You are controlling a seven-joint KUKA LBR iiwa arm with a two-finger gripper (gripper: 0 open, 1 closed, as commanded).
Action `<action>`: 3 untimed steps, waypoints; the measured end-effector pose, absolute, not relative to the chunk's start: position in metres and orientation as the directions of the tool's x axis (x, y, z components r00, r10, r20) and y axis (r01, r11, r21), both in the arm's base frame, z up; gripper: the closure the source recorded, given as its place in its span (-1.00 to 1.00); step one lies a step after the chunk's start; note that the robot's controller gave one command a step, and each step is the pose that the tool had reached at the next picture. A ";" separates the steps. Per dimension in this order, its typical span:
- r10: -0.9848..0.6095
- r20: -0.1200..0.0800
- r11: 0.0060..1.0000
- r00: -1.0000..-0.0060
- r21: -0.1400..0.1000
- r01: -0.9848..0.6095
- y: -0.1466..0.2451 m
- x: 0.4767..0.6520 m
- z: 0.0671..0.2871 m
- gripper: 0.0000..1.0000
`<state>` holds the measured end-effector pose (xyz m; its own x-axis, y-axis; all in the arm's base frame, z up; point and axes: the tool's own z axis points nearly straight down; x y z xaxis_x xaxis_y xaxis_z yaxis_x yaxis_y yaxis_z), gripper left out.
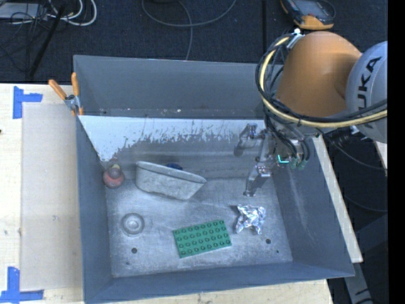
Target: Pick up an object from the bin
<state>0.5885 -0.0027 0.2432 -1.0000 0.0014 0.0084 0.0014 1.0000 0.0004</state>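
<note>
Hovering with my tool [257, 177] over the right half of the bin [164, 87], low inside its walls. Released or clenched: I cannot tell from this angle, and nothing shows in its grasp.

Nearest thing: foil wad [250, 219], crumpled, on the bin floor just toward the front from the tool and apart from it. My judgement is that the wad is the likeliest pick, since it sits alone with bare floor around it (room to come down on either side).

Green plate [202, 238], studded, lies flat near the front, just left of the wad. A flat thing like that should offer little edge to take.

Grey dish [168, 180] lies tilted mid-bin, a blue bit [174, 167] peeking out behind it.

Red knob [114, 176] and clear cap [133, 223] sit at the left, well apart from me.

Task, as I read it, is at the approach: nothing lifted yet.
</note>
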 end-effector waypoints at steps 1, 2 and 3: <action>-0.131 0.009 0.991 -0.991 0.002 -0.131 0.017 0.553 0.144 -1.00; -0.194 -0.007 0.981 -0.981 0.000 -0.194 0.049 0.524 0.070 -1.00; -0.192 0.000 0.981 -0.981 0.000 -0.192 0.048 0.523 0.073 1.00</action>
<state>0.5231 0.0483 0.0729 -0.9813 -0.1923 0.0005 -0.1923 0.9813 0.0002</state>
